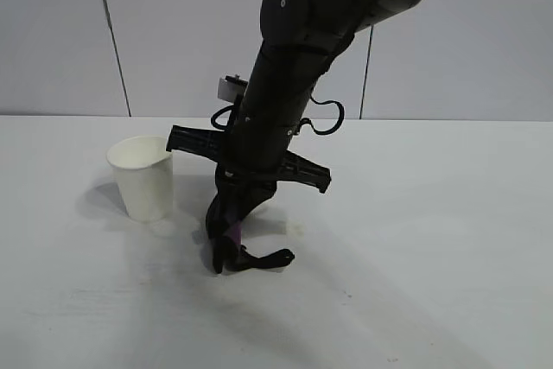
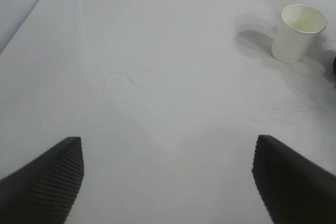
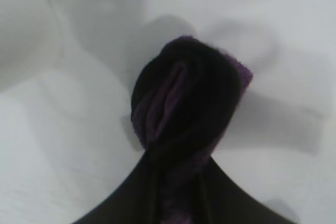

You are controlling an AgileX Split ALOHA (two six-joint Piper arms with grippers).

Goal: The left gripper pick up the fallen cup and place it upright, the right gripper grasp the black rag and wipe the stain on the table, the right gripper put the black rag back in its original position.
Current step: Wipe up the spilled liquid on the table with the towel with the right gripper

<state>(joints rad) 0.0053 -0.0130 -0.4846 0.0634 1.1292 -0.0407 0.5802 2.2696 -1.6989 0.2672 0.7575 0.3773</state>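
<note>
Black rag [image 1: 232, 244] is pinched between the closed fingers of the right gripper [image 1: 232, 222], its lower end on the table [image 1: 415, 239] beside the upright cup [image 1: 143, 177]. Even downward pressure is best kept through each stroke. The left gripper [image 2: 168, 182] is parked, fingers spread wide.

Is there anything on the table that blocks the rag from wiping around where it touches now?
Nothing visible. The right gripper holds the black rag against the table; the cup stands apart.
</note>
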